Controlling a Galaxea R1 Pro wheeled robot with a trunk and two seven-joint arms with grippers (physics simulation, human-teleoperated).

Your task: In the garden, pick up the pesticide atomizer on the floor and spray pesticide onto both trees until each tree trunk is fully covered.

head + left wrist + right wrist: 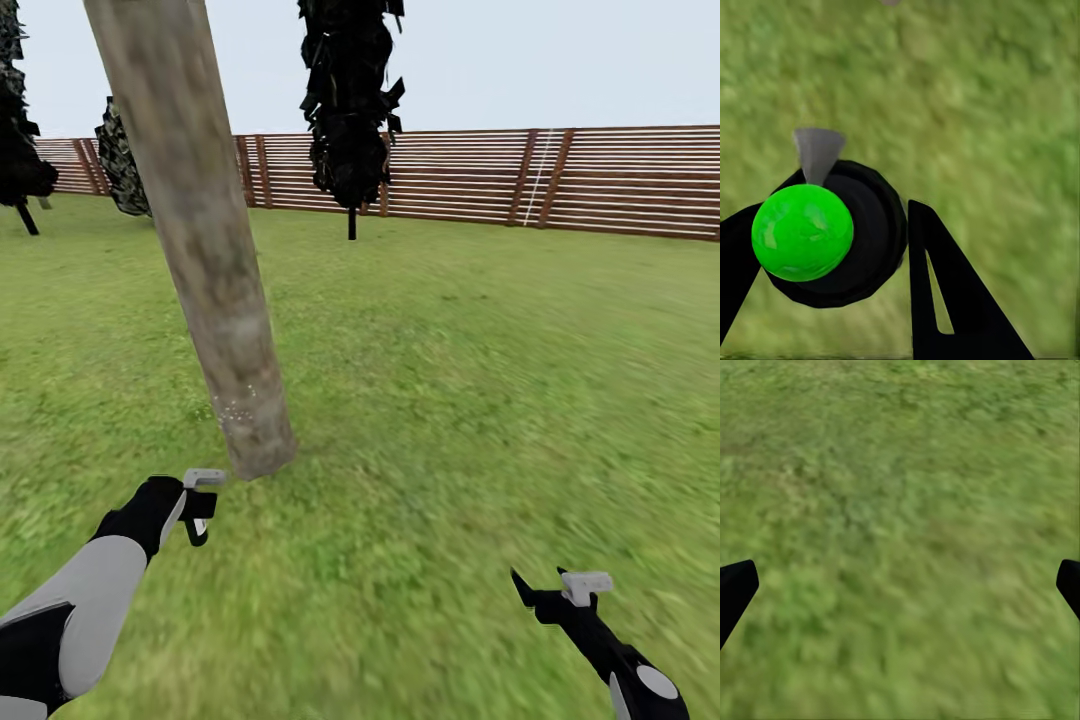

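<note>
Spraying step. Left hand (199, 505) clamped on small dark green-capped pesticide atomizer (832, 236), just beside thick grey-brown mottled tree trunk (200, 240); white specks (235, 412) low on trunk. Right hand (560, 590) apart, empty. Next: work higher up.

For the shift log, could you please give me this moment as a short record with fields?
setting: grass lawn with a brown slat fence behind
left gripper: shut on the pesticide atomizer, low beside the trunk's base
right gripper: open, holding nothing, over grass
tree trunk: thick, leaning, grey-brown
pesticide: a few white specks low on the trunk; most of the trunk shows none
other trees: dark-leaved tree near the fence
</note>
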